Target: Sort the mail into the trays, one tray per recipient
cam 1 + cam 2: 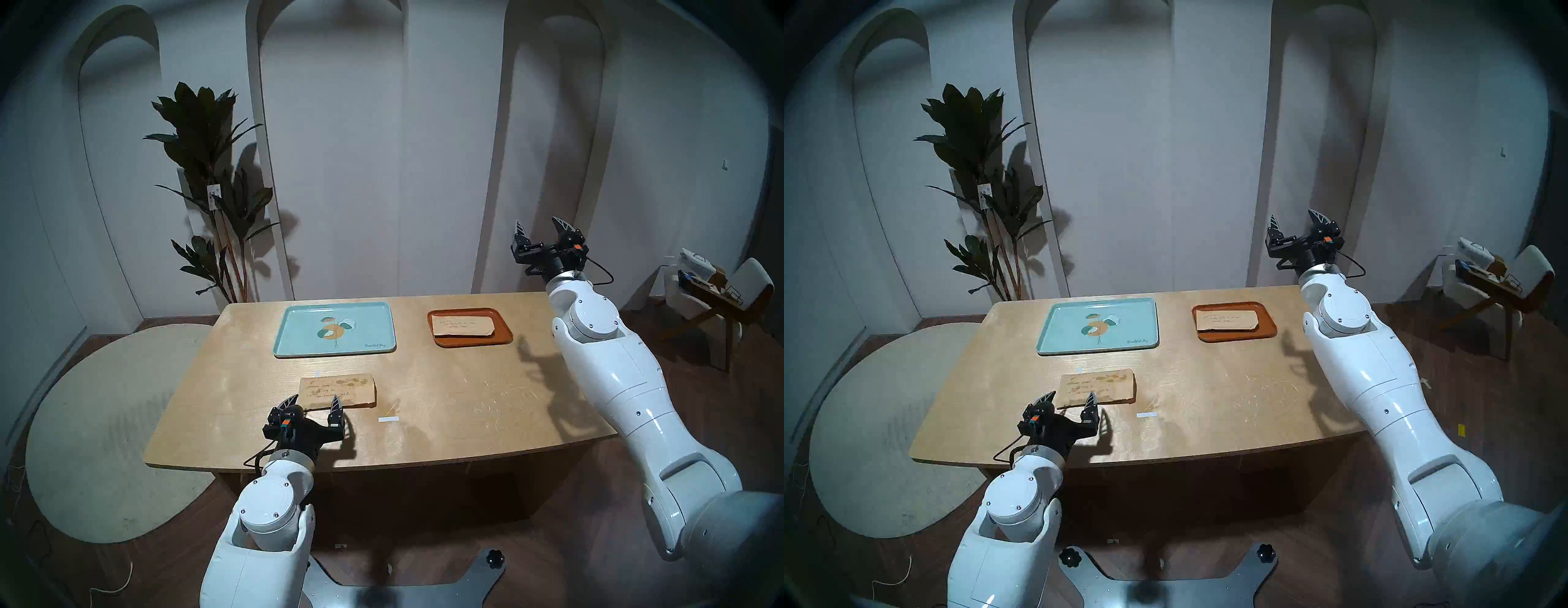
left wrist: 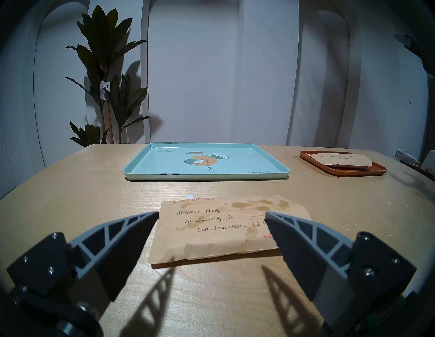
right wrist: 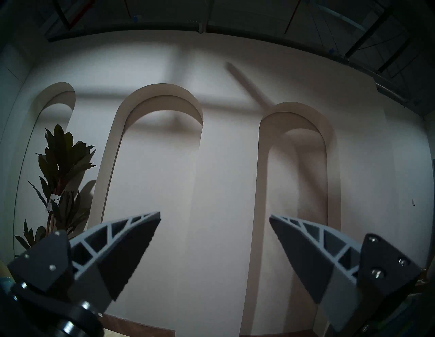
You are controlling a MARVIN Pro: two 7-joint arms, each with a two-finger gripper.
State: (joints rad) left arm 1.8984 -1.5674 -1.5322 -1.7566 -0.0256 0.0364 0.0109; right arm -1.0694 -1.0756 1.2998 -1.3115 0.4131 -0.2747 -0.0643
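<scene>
A tan envelope with brown blotches (image 1: pixel 339 388) (image 2: pixel 226 226) lies flat on the wooden table, near the front middle. My left gripper (image 1: pixel 315 401) (image 2: pixel 211 215) is open just above the table at the envelope's near edge, a finger on each side of its left part. The plain tan envelope (image 1: pixel 463 327) (image 2: pixel 341 158) lies in the orange-brown tray (image 1: pixel 505 337) at the back right. The mint-teal tray (image 1: pixel 297 335) (image 2: pixel 153 162) at the back middle holds nothing. My right gripper (image 1: pixel 539 227) (image 3: pixel 215 217) is open and empty, raised high beyond the table's right back corner.
A small white paper strip (image 1: pixel 389 419) lies on the table right of the blotched envelope. A tall potted plant (image 1: pixel 212 178) stands behind the table's left back corner. A chair with clutter (image 1: pixel 712 293) stands far right. A pale rug (image 1: pixel 106 424) lies left.
</scene>
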